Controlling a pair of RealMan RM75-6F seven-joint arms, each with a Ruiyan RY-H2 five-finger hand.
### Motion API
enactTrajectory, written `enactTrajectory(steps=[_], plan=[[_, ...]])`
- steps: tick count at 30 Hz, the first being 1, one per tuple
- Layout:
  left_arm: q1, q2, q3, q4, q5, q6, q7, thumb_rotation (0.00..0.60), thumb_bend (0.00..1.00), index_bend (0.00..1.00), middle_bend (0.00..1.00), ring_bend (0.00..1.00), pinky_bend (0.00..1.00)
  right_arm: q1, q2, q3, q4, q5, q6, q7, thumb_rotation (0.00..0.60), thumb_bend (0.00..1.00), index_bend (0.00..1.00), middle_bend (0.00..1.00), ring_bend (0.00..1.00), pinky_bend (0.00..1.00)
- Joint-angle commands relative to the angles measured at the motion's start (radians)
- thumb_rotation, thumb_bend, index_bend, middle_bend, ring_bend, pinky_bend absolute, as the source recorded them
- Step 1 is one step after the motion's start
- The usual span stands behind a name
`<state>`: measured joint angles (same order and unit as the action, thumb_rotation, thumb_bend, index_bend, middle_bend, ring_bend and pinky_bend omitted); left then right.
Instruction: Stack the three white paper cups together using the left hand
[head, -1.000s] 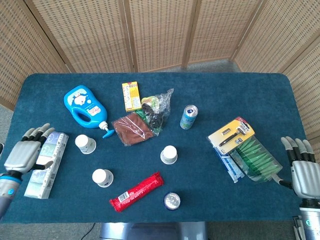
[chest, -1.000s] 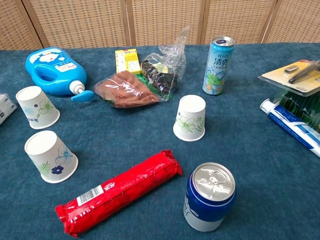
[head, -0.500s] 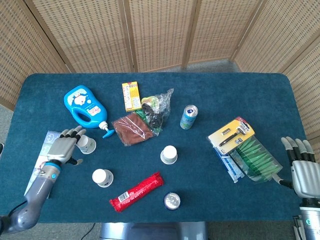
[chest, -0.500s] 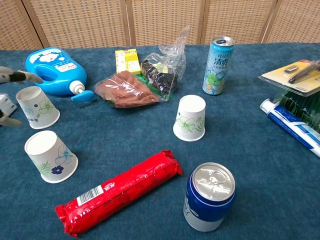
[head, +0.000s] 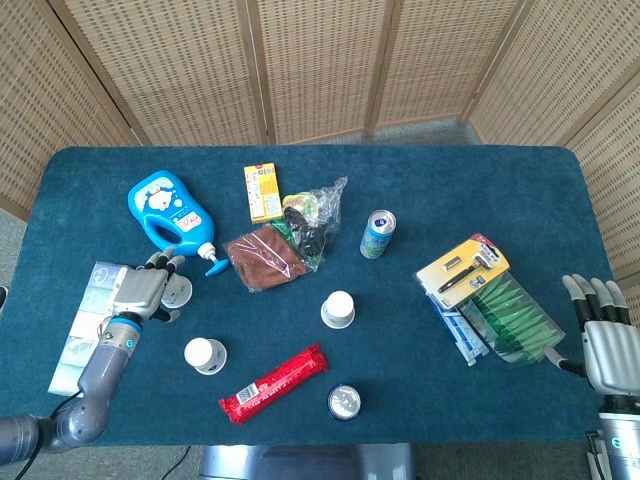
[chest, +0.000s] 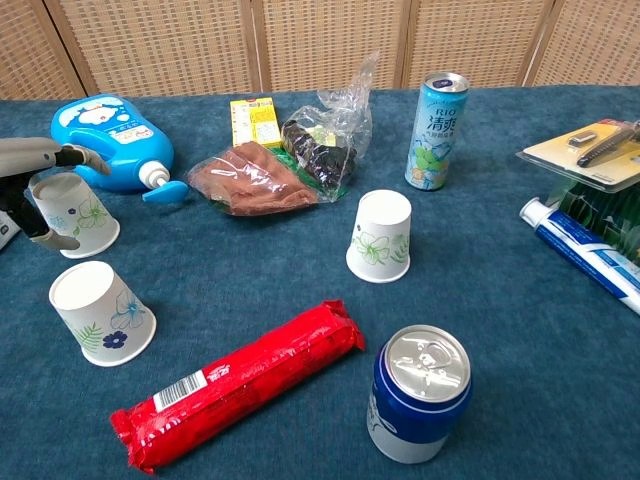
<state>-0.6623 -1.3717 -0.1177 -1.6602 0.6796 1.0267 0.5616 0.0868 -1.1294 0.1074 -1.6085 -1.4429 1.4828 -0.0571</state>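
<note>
Far-left cup (chest: 73, 212): inverted on table (head: 450, 180), approx. 9 o'clock from table centre. Left hand (head: 143, 290) sits over it, fingers (chest: 55, 156) open on either side of the cup in chest view. No contact evident; the grasp is not yet closed. Cup not visibly lifted.

Near-left cup (chest: 101, 311): inverted, at 6 o'clock from the first, apart from it. Untouched.

Centre cup (chest: 381, 236): inverted, approx. table centre, well apart from the other two, at 3 o'clock from them. No stacking evident; all 3 cups separate.

Right hand (head: 603, 335): at 4 o'clock edge of table, fingers extended and apart, holding nothing.

Surroundings, head view:
- Blue detergent bottle (head: 165, 212) at 12 o'clock from left hand, pump nozzle pointing toward 4 o'clock.
- Tissue pack (head: 88, 325) at 8 o'clock from left hand, partly under the forearm.
- Brown pouch (head: 264, 256) and plastic bag (head: 313, 222) of dark items at 11–12 o'clock from centre cup; yellow box (head: 262, 191) beyond them.
- Tall light-blue can (head: 377, 234) upright at 1 o'clock from centre cup.
- Red biscuit pack (head: 273, 383) lying at 7 o'clock from centre cup; short blue can (head: 344, 401) upright at 6 o'clock.
- Razor card (head: 463, 264), toothpaste (head: 458, 329) and green packet (head: 510, 315) grouped at 3 o'clock side.
</note>
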Motion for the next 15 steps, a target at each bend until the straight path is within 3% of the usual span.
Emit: enactTrajectory(steps=[1, 4, 7, 15], plan=[[-0.001, -0.024, 0.003, 0.017, 0.009, 0.027, 0.007, 0.600, 0.28, 0.34, 0.22, 0.20, 0.51, 0.000, 0.000, 0.000, 0.000, 0.000, 0.001, -0.001, 0.600, 0.09, 0.06, 0.00, 0.00, 0.00], [0.000, -0.042, 0.004, 0.029, 0.017, 0.053, 0.014, 0.600, 0.29, 0.45, 0.33, 0.30, 0.57, -0.001, -0.001, 0.000, 0.001, 0.001, 0.001, -0.002, 0.600, 0.10, 0.06, 0.00, 0.00, 0.00], [0.000, -0.053, 0.006, 0.035, 0.013, 0.070, 0.028, 0.600, 0.30, 0.50, 0.38, 0.34, 0.60, 0.000, -0.002, 0.000, 0.003, 0.003, 0.000, -0.001, 0.600, 0.09, 0.06, 0.00, 0.00, 0.00], [0.009, -0.043, -0.003, 0.020, 0.040, 0.091, 0.008, 0.600, 0.31, 0.51, 0.40, 0.35, 0.61, -0.001, -0.003, 0.001, 0.005, 0.006, -0.001, -0.002, 0.600, 0.09, 0.06, 0.00, 0.00, 0.00]])
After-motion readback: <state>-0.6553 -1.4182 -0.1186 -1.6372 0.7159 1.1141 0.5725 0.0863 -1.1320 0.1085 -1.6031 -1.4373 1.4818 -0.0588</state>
